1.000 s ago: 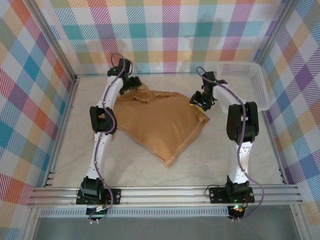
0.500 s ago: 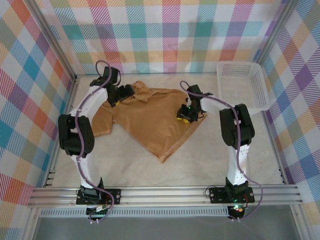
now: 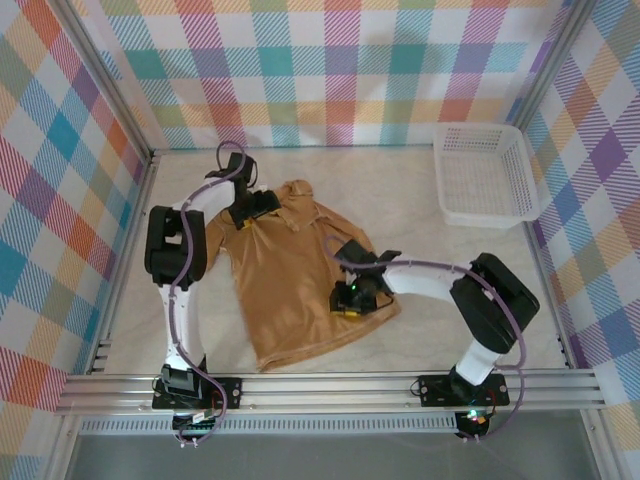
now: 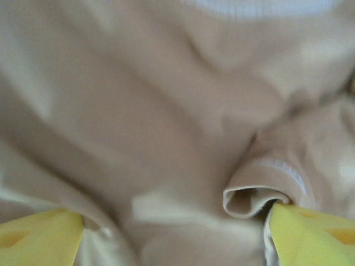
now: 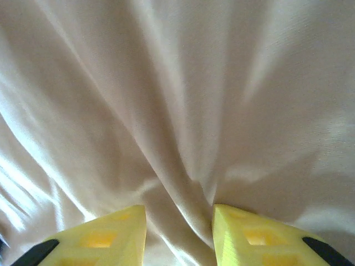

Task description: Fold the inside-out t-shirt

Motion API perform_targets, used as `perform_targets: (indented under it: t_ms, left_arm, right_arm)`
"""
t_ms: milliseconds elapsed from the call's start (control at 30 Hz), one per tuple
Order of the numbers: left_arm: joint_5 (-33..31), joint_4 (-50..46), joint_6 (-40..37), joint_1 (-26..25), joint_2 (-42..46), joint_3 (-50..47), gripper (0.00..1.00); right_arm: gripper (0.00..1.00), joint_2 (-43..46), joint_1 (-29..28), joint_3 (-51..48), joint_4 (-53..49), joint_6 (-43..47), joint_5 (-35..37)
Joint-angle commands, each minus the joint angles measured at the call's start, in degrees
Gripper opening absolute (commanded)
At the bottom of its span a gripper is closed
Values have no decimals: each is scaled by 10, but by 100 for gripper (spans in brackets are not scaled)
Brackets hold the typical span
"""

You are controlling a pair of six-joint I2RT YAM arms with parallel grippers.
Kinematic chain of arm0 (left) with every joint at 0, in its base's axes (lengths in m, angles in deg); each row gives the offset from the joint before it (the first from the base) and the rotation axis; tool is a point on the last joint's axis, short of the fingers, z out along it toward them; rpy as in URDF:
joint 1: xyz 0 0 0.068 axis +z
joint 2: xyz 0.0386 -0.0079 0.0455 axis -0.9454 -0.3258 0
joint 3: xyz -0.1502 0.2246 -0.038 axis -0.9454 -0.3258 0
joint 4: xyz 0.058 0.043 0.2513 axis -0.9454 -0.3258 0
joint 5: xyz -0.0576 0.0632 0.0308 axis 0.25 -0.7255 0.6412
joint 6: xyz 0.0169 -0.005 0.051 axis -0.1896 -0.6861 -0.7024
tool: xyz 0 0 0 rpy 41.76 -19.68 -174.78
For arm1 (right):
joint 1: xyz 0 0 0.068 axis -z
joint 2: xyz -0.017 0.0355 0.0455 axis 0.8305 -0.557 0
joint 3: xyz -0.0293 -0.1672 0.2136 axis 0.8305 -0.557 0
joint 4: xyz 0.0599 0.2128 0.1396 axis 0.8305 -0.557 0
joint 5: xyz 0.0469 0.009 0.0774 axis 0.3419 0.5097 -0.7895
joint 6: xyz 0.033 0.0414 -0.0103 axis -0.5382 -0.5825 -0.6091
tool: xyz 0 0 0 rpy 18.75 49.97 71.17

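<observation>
Pale table [image 3: 420,220]: right tool [image 5: 178,213] tight on t-shirt [image 3: 290,270] fold, left tool [image 4: 173,216] wide.

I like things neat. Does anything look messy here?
Yes. The t-shirt lies crooked and rumpled on the table, bunched up at its far end by the open left gripper. The right gripper pinches a ridge of cloth, and wrinkles run toward it.

one t-shirt [image 3: 300,270], one basket [image 3: 490,217], two robot arms [image 3: 172,250].
</observation>
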Motion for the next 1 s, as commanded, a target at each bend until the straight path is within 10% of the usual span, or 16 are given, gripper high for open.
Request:
perform_targets:
  t_ms: [0, 200, 633, 967]
  left_arm:
    - [20, -21, -14, -11, 2, 31, 87]
    - [39, -20, -1, 13, 68, -3, 89]
    - [48, 53, 36, 88, 331, -271, 94]
    - [55, 60, 31, 89, 384, -327, 92]
  right_arm:
    - [38, 55, -19, 29, -103, -34, 82]
    - [43, 29, 6, 149, -52, 79, 177]
    - [49, -391, 33, 628, -129, 169, 187]
    - [21, -473, 47, 711, -149, 155, 208]
